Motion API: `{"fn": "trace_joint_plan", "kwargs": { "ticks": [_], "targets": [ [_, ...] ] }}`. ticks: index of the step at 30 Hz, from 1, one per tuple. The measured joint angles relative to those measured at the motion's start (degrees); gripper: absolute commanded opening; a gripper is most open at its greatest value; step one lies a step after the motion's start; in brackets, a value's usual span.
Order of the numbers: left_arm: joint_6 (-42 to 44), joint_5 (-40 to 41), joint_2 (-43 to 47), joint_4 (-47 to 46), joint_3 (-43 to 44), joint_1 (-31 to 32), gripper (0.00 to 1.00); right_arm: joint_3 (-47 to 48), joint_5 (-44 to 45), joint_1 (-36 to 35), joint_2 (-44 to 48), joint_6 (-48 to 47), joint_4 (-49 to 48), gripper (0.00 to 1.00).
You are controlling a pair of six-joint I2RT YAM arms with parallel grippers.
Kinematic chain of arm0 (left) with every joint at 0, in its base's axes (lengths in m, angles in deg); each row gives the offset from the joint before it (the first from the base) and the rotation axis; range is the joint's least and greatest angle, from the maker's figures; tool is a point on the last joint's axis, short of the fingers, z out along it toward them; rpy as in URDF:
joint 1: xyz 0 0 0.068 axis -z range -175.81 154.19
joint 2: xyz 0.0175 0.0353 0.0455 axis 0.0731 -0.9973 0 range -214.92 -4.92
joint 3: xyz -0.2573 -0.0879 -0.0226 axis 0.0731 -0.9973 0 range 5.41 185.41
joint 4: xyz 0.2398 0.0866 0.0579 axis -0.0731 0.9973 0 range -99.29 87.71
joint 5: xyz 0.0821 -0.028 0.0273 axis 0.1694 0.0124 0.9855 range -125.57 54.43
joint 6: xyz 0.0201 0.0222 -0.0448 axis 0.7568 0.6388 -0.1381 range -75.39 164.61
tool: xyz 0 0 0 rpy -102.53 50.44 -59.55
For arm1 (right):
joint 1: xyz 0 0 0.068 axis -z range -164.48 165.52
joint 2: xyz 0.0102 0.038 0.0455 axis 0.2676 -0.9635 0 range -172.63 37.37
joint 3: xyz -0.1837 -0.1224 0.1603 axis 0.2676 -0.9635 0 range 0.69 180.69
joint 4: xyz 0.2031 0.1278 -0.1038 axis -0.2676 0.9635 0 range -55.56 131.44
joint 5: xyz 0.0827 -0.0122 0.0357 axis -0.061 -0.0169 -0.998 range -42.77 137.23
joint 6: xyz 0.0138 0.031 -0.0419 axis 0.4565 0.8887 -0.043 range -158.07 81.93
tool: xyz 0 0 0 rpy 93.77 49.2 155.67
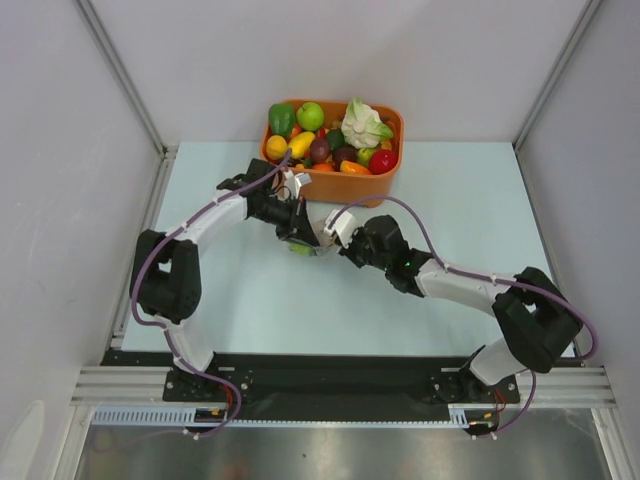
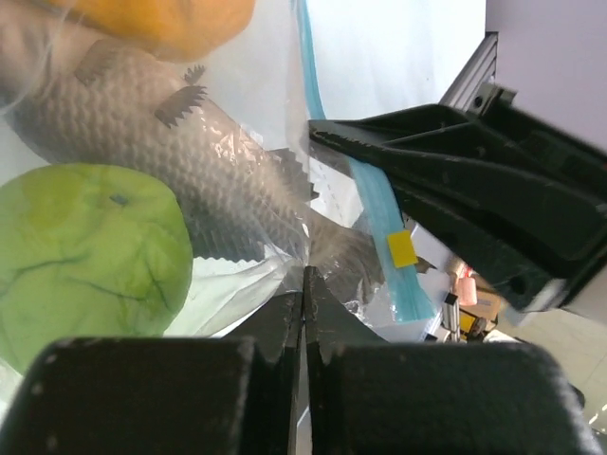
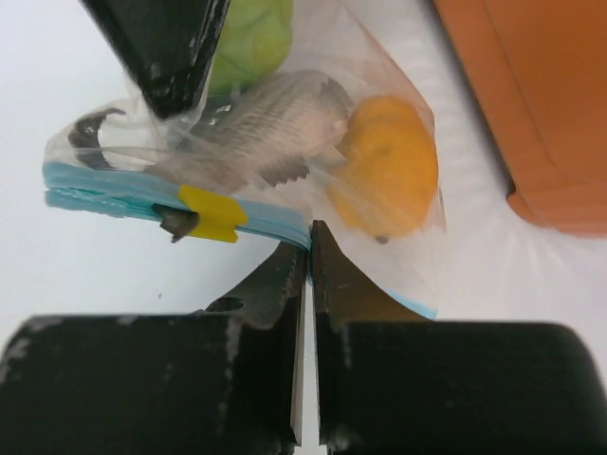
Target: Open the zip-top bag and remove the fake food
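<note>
Pressed-together fingers of the right gripper [image 3: 309, 237] pinch the light-blue zip strip [image 3: 114, 194] of the zip-top bag [image 3: 398, 66]; that strip runs crosswise before the gripper, left to right, and the grey fish [image 3: 275, 118] lies along it between the lime-green fruit [image 3: 251, 38] and the orange-yellow fruit [image 3: 384, 166]. Opposite, the left gripper [image 2: 305, 280] is closed on the clear plastic by the fish's tail, all just in front of the orange tub [image 1: 335, 185], over the pale table [image 1: 450, 180]

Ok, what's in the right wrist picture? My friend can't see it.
The right gripper is pinched shut on the blue zip strip of a clear zip-top bag. Inside are a grey fish, an orange fruit and a green fruit. The left gripper pinches the bag's far side; an orange tub shows top right.
</note>
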Motion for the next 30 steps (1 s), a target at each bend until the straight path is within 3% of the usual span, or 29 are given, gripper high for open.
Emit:
{"fn": "trace_joint_plan", "kwargs": {
  "ticks": [4,5,6,8,9,17,23,30],
  "targets": [
    [0.28,-0.33,0.0,-0.17,0.0,0.0,0.26,3.52,-7.93,2.78,1.27,0.98,6.67,0.0],
    [0.33,-0.37,0.0,-0.28,0.0,0.0,0.4,3.98,-9.33,3.3,1.7,1.2,7.91,0.0],
    [0.48,-0.35,0.0,-0.48,0.0,0.0,0.46,4.61,-11.28,3.98,2.29,1.38,9.88,0.0],
    [0.66,0.02,0.0,-0.72,0.02,0.0,0.52,5.9,-14.1,4.79,2.93,1.64,13.35,0.0],
    [1.03,0.28,0.02,-0.76,0.02,0.0,0.68,6.86,-15.78,5.16,3.19,1.81,15.76,0.0],
    [6.58,5.99,4.63,-1.64,2.08,-1.27,0.73,16.98,-26.18,8.37,3.52,5.27,31.76,0.0],
    [8.87,5.66,17.33,-9.46,1.33,-6.45,0.8,26.12,-33.22,10.95,2.27,7.93,39.3,0.0],
    [7.37,0.83,28.63,-19.26,-1.6,-5.11,0.82,36.02,-40.48,13.27,-4.15,8.79,49.53,0.0]
  ]
}}
